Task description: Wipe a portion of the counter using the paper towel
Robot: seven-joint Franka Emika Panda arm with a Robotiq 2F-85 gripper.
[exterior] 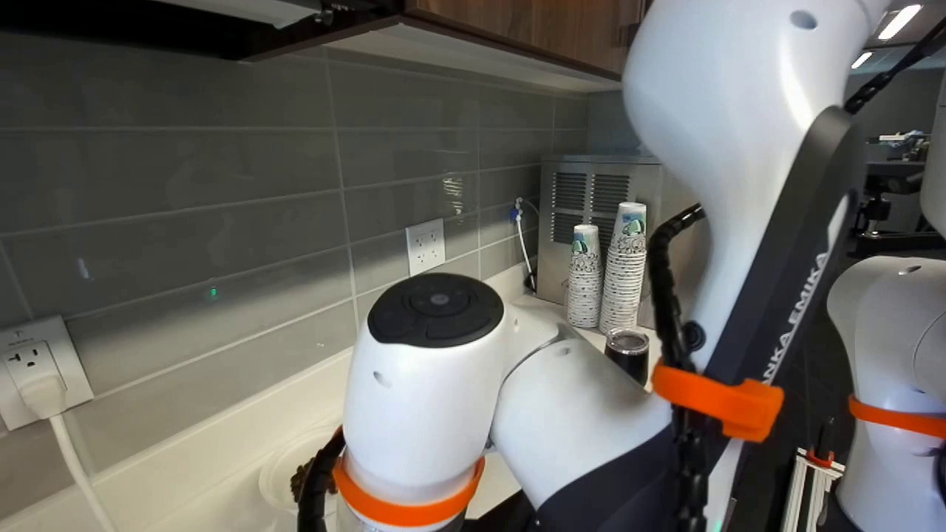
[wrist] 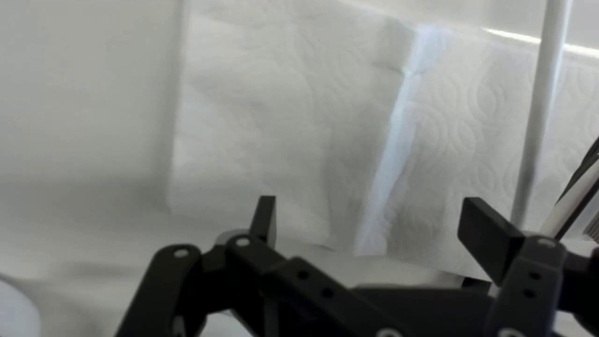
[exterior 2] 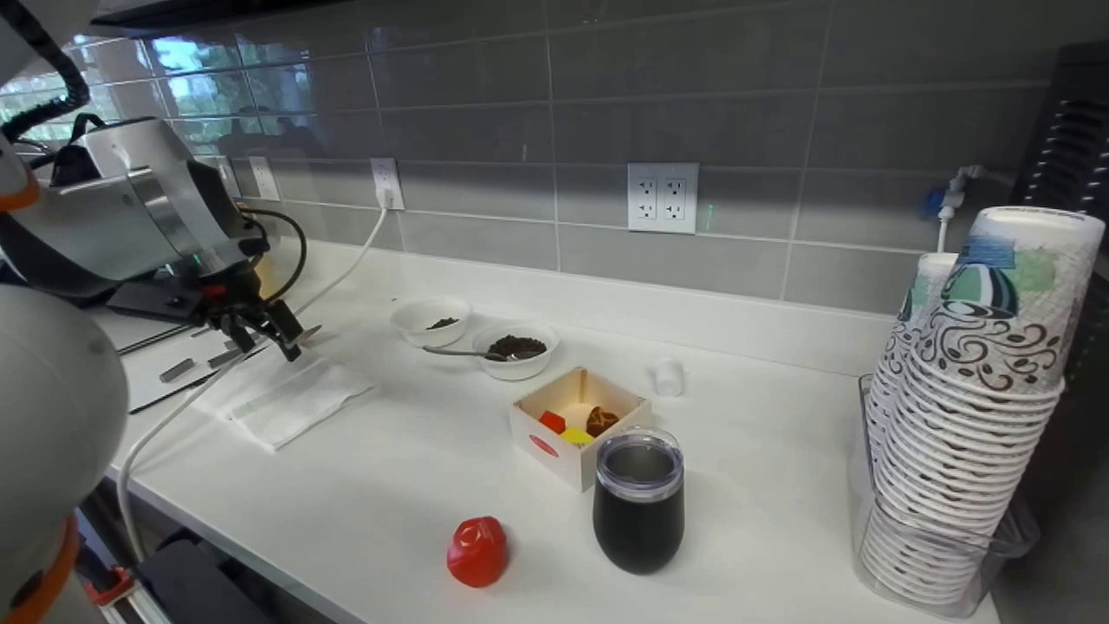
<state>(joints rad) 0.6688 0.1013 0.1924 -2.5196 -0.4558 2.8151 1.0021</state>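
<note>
The white paper towel (exterior 2: 299, 403) lies flat with a raised crease on the cream counter (exterior 2: 390, 494). In the wrist view the towel (wrist: 290, 117) fills much of the picture, with bare counter (wrist: 89, 107) to its left. My gripper (wrist: 372, 220) is open, its black fingers wide apart over the near edge of the towel, with nothing between them. In an exterior view the gripper (exterior 2: 267, 340) hangs well above the towel's back part, not touching it. In an exterior view (exterior: 440, 391) the arm hides the gripper and towel.
A white cable (exterior 2: 186, 399) crosses by the towel's far-left side. Two white bowls (exterior 2: 515, 368), one with a spoon, stand near the wall. An open box (exterior 2: 554, 451), a black tumbler (exterior 2: 638, 529), a red object (exterior 2: 478, 552) and stacked paper cups (exterior 2: 962, 451) stand farther right.
</note>
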